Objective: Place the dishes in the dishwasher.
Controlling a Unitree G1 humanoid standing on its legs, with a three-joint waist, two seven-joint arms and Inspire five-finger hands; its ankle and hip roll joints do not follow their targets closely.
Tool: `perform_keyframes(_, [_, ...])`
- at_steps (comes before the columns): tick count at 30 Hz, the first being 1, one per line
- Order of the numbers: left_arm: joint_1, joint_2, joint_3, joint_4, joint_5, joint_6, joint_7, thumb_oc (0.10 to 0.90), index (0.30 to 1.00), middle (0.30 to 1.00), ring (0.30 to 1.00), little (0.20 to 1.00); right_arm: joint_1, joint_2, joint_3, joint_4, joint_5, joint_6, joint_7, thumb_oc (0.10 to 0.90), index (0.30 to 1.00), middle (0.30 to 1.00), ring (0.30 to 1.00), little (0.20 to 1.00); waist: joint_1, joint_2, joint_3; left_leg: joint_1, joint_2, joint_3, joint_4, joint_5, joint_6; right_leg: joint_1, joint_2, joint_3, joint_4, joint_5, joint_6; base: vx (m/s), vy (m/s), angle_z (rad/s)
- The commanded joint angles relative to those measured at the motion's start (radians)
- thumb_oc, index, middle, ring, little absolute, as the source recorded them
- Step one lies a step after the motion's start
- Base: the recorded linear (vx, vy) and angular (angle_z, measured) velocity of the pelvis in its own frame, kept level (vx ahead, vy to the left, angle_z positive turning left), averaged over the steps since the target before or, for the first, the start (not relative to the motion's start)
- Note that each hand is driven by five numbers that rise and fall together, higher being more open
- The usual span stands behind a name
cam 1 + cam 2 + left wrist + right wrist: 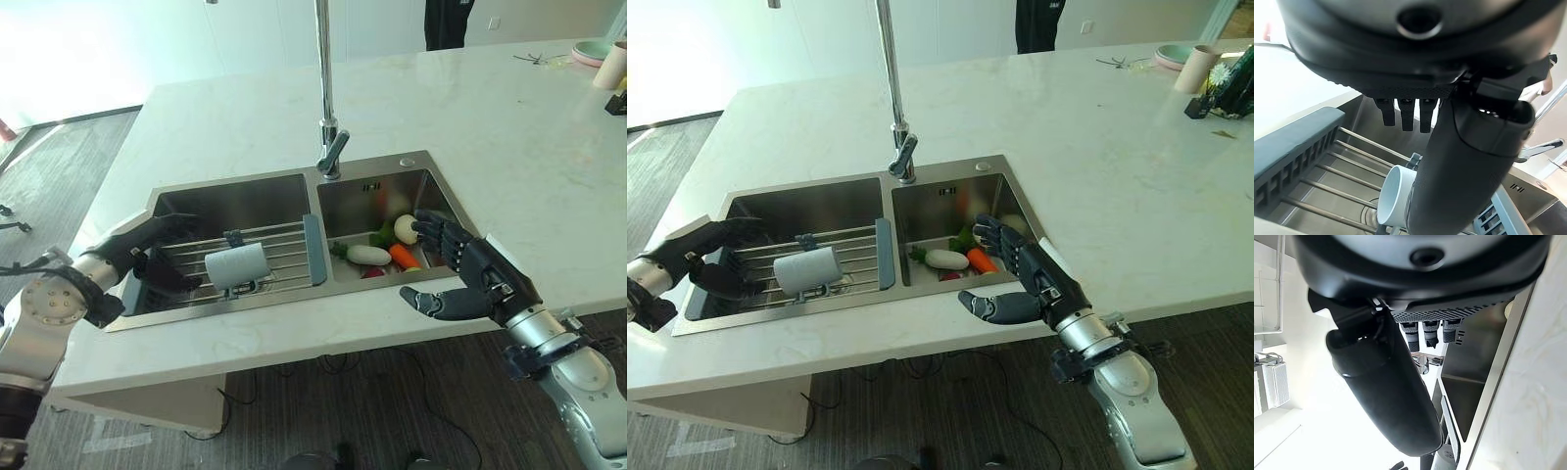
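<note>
A white cup (236,264) lies on its side on a wire drying rack (284,245) set across the left basin of the steel sink (245,184). My left hand (147,250) hovers over the rack's left end, open, its fingers stretched toward the cup without touching it. In the left wrist view the cup (1396,200) shows just past the thumb (1464,161). Over the front edge of the right basin, my right hand (470,269) is open and empty, with its thumb spread below the fingers.
The right basin holds vegetables, among them a white radish (368,255) and a carrot (404,257). A tall faucet (328,147) stands behind the divider. A bowl (593,51) and a beige cup (612,67) sit at the far right of the counter. A person (449,22) stands beyond it.
</note>
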Motion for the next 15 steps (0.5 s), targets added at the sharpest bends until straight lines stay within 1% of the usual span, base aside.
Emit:
perform_keyframes(1, [-0.167,0.054,0.053,-0.023,-0.019,-0.030,0.066,0.800,0.900,0.900,0.900,0.900,-0.142,-0.025,-0.008,-0.044,0.038,-0.109,-0.005,0.800,0.900,0.900,0.900,0.900,-0.017,0.015,-0.070,0.041,0.120,0.081,0.011,-0.121,-0.113,-0.032,0.032,0.011,0.087,-0.151,0.048,-0.01,-0.011,-0.03])
perform_keyframes(9, [-0.200,0.027,-0.030,-0.016,0.051,0.009,0.028,0.800,0.900,0.900,0.900,0.900,-0.158,-0.034,0.020,-0.042,0.026,-0.112,-0.013,0.800,0.900,0.900,0.900,0.900,-0.025,0.011,-0.069,0.043,0.115,0.077,0.011,-0.123,-0.109,-0.032,0.041,0.029,0.087,-0.151,0.046,0.01,-0.001,-0.06])
perform_keyframes(15, [-0.228,0.016,-0.068,0.022,0.066,0.015,0.007,0.800,0.900,0.900,0.900,0.900,-0.161,-0.042,0.027,-0.027,0.025,-0.124,-0.017,0.800,0.900,0.900,0.900,0.900,-0.035,0.010,-0.069,0.047,0.119,0.093,0.011,-0.125,-0.106,-0.034,0.044,0.034,0.087,-0.150,0.044,0.01,0.000,-0.07])
